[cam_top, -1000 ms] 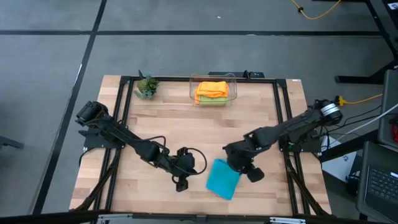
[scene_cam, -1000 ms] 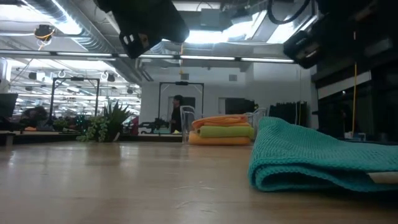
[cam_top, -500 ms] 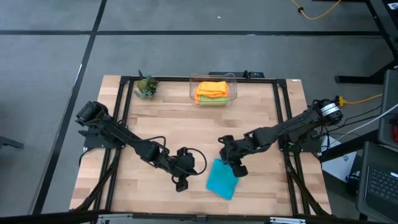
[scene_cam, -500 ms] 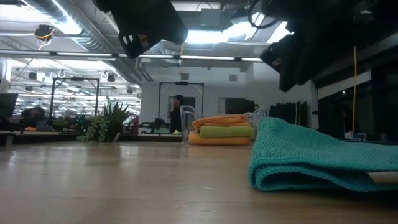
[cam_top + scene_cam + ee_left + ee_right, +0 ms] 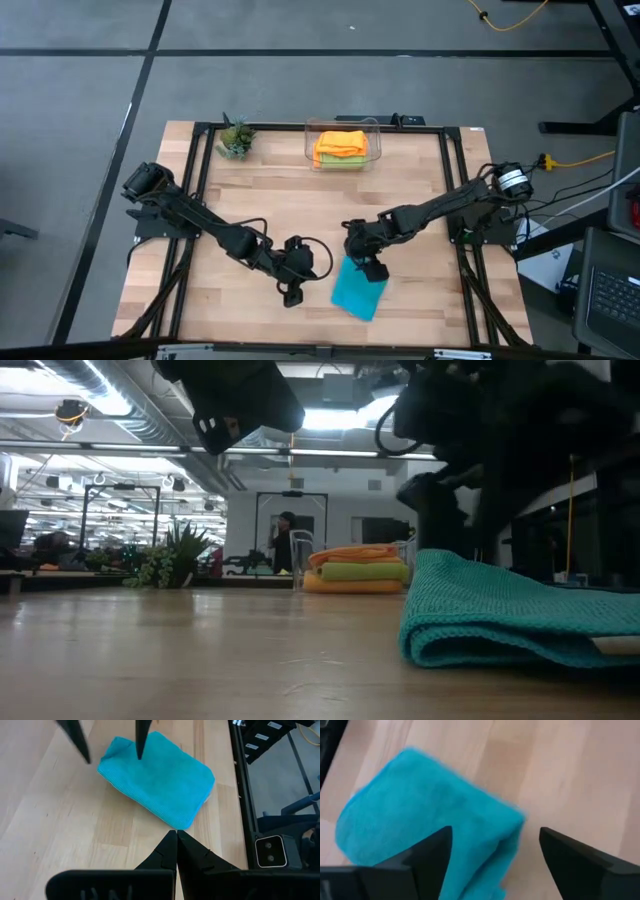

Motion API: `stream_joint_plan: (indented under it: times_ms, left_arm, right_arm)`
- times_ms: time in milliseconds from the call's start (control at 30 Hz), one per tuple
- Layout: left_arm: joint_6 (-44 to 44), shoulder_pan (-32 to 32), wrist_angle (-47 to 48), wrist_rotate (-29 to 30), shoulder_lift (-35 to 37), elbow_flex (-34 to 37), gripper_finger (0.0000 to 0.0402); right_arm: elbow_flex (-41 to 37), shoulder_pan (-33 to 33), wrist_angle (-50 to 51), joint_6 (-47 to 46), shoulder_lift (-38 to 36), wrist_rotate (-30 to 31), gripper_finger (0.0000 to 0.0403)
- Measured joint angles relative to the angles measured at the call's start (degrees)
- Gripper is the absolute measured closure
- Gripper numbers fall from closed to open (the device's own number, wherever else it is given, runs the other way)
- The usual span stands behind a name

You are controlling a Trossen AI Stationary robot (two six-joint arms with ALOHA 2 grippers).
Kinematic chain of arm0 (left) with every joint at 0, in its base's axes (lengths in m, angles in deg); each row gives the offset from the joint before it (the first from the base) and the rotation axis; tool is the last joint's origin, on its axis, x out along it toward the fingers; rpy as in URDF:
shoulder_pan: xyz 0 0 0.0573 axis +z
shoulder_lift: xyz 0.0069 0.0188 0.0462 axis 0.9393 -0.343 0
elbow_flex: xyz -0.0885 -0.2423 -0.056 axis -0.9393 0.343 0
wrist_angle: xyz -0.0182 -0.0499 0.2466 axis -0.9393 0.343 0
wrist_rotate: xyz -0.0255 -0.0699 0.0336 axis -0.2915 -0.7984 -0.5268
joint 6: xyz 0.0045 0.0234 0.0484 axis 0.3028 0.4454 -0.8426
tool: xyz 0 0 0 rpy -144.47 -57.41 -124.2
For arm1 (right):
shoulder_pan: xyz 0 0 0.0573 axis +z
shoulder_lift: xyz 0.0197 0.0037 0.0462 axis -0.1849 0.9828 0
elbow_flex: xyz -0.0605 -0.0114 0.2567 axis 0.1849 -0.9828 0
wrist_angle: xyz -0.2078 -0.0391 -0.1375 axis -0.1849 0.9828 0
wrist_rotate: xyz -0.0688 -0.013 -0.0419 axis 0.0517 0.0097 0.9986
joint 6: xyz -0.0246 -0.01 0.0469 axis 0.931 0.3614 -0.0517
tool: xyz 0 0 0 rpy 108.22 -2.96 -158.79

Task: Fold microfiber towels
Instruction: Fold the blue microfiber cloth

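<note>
My right gripper (image 5: 362, 264) hangs low near the table's front, fingers (image 5: 427, 855) spread wide, arm stretched inward. My left gripper (image 5: 291, 293) rests beside it, fingers (image 5: 165, 852) pressed together.

The folded towel (image 5: 358, 291) is teal blue, lying on a pale wood-grain tabletop (image 5: 300, 205) with a black frame. In the clear bin (image 5: 343, 146) an orange towel (image 5: 341, 143) tops a lime green one (image 5: 341, 160). The potted plant (image 5: 236, 138) is green, and both arms are black.

Teal towel (image 5: 159, 783) — soft knitted cloth, matt — on smooth pale wood table (image 5: 300, 210).
</note>
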Motion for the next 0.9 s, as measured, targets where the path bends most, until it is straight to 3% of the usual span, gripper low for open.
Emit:
stream_joint_plan:
  times_ms: [133,333,567,700,900]
  left_arm:
    - [0.00,0.00,-0.01,0.00,0.00,0.00,0.0401]
    - [0.00,-0.02,-0.01,0.01,0.00,0.00,0.0401]
    - [0.00,-0.02,-0.02,0.29,0.00,0.00,0.0401]
    - [0.00,-0.02,0.02,0.31,0.00,0.00,0.0401]
    - [0.00,-0.02,0.02,0.39,0.00,0.00,0.0401]
  right_arm:
    - [0.04,-1.71,-1.65,0.18,0.00,-0.93,0.0096]
    - [0.04,-4.20,-4.85,0.26,3.71,-11.89,0.0095]
    - [0.07,-4.25,-7.41,0.36,6.58,-13.68,0.0098]
    - [0.07,-4.25,-7.72,0.32,6.60,-14.49,0.0126]
    - [0.07,-4.25,-7.58,0.19,6.62,-14.55,0.0209]
